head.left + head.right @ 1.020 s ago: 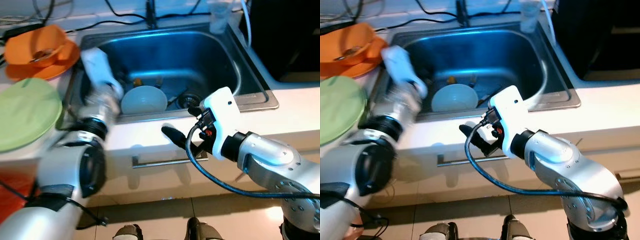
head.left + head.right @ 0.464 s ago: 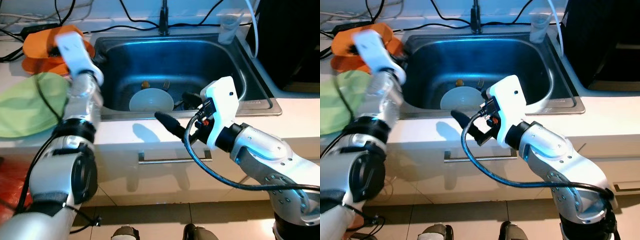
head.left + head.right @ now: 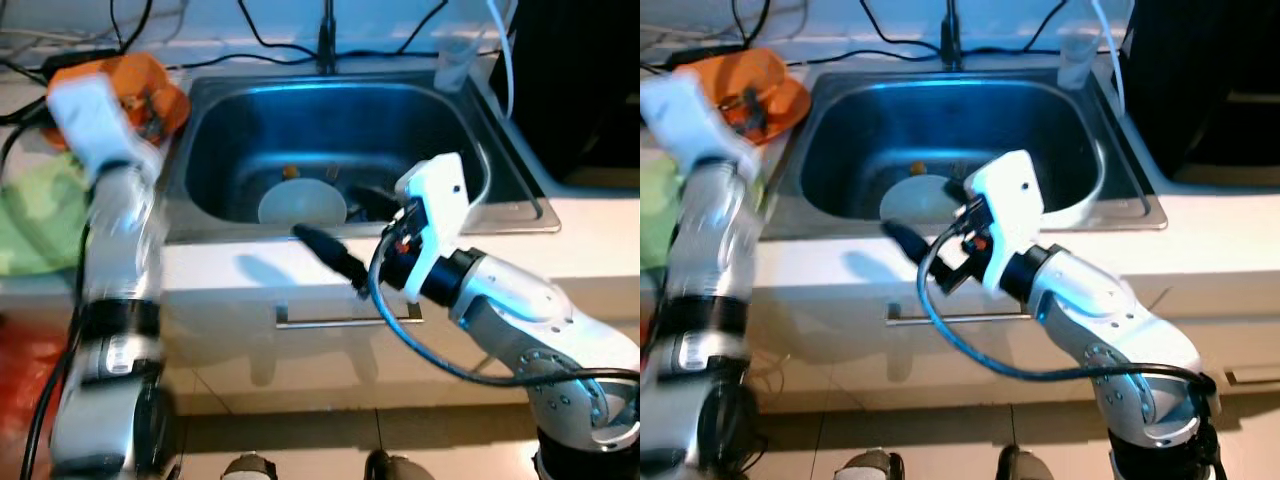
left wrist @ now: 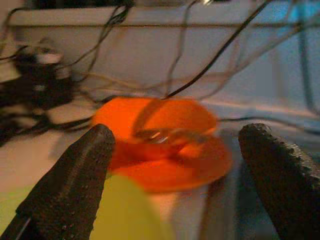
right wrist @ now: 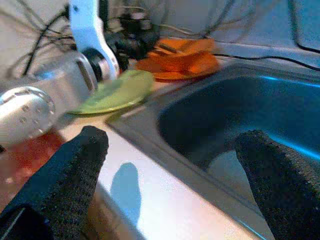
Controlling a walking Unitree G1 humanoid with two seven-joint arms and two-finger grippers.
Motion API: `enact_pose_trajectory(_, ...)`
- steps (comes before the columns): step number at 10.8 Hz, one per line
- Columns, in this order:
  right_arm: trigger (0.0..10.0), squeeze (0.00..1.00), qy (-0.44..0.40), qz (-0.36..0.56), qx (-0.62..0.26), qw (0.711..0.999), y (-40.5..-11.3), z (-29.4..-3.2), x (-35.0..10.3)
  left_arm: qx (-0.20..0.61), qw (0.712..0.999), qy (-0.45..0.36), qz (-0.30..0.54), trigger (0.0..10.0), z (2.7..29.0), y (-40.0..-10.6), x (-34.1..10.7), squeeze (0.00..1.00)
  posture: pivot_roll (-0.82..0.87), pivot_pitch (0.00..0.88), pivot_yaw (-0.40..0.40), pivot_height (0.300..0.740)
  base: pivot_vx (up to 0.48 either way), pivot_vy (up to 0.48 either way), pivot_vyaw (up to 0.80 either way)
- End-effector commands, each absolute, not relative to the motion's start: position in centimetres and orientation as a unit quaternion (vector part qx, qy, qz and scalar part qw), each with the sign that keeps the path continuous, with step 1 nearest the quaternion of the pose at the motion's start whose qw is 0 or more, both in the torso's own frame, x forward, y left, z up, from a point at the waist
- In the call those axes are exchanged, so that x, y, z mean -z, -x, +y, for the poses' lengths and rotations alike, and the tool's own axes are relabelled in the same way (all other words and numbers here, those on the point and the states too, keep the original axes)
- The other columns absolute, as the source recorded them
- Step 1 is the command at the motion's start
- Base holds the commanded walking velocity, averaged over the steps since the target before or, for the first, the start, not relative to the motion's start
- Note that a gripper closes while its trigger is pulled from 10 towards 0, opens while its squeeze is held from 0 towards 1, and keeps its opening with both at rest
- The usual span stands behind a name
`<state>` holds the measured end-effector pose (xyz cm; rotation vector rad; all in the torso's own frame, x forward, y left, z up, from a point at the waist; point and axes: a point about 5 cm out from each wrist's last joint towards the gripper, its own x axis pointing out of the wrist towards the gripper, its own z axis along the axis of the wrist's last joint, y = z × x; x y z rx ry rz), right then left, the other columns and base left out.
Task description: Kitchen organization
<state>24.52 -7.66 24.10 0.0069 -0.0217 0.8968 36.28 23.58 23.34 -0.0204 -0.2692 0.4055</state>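
The left gripper (image 4: pixel 175 185) is spread wide and holds nothing, its two black fingers (image 4: pixel 65 185) framing the orange bowl (image 4: pixel 160 127) that sits on an orange plate (image 4: pixel 175 170) on the counter, at about ten o'clock from the sink (image 3: pixel 470 130). A second ago this arm was low against the sink's near-left rim; half a second ago it had lifted toward the dishes, and now it is raised over the counter's left end with the white wrist housing close beside the orange stack, blurred from motion. That swing suggests the green plate is the next thing to be picked up. The green plate (image 5: pixel 117 90) lies just on the near side of the orange dishes, partly under the arm. The right gripper (image 5: pixel 170 185) is likewise released and empty, hovering over the counter's front edge at six o'clock from the sink, and it has crept slightly leftward over the same second. In the basin a white bowl (image 3: pixel 302 204) rests near the drain, with small scraps beside it, untouched. A clear cup (image 3: pixel 452 62) stands at the sink's one o'clock corner.
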Motion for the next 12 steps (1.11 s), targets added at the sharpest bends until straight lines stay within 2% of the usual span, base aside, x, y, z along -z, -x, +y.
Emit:
enact_pose_trajectory(1, 10.0, 0.00, -0.011, -0.008, -0.452, 0.892, -24.4, -7.3, -23.8, -0.222, 0.966, 0.000, -0.131, 10.0, 24.2, -35.4, -23.4, 0.00, 0.05, 0.087, 0.028, 0.740, 0.000, 0.000, 0.00)
enact_pose_trajectory(8, 10.0, 0.00, -0.016, -0.006, -0.479, 0.877, -25.2, -6.6, -23.3, -0.278, 0.957, -0.030, -0.076, 10.0, 26.1, -29.9, -21.6, 0.00, 0.14, 0.084, -0.013, 0.740, 0.000, 0.000, 0.00)
enact_pose_trajectory(12, 10.0, 0.00, -0.068, 0.010, -0.515, 0.854, -25.8, -5.6, -22.3, -0.298, 0.953, -0.032, -0.038, 10.0, 26.8, -29.0, -20.0, 0.00, 0.16, 0.079, -0.014, 0.740, 0.000, 0.000, 0.00)
